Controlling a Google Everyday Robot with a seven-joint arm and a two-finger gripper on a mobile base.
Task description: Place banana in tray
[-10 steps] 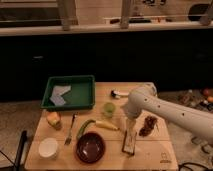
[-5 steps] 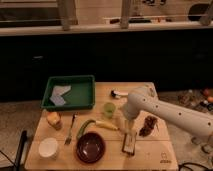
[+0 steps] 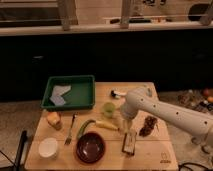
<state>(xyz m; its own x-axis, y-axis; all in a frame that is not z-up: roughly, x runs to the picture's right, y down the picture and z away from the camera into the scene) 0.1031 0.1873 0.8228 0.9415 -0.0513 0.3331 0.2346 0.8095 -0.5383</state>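
Observation:
The small pale yellow banana (image 3: 105, 125) lies on the wooden table just above the dark red bowl (image 3: 90, 147) and beside the green pod-like vegetable (image 3: 84, 128). The dark green tray (image 3: 85, 95) stands at the back left with a grey-blue cloth (image 3: 60, 94) inside. My gripper (image 3: 121, 125) hangs from the white arm (image 3: 160, 112) and is a little above the table, just right of the banana's right end.
A round yellow-orange fruit (image 3: 53, 119) and a fork (image 3: 70, 131) lie at the left. A white cup (image 3: 48, 147) stands front left. A small green cup (image 3: 108, 109), a snack bar (image 3: 129, 142) and a dark red-brown object (image 3: 148, 125) lie near the arm.
My gripper has moved a little left and down toward the banana's right end. The banana and the other things have not moved.

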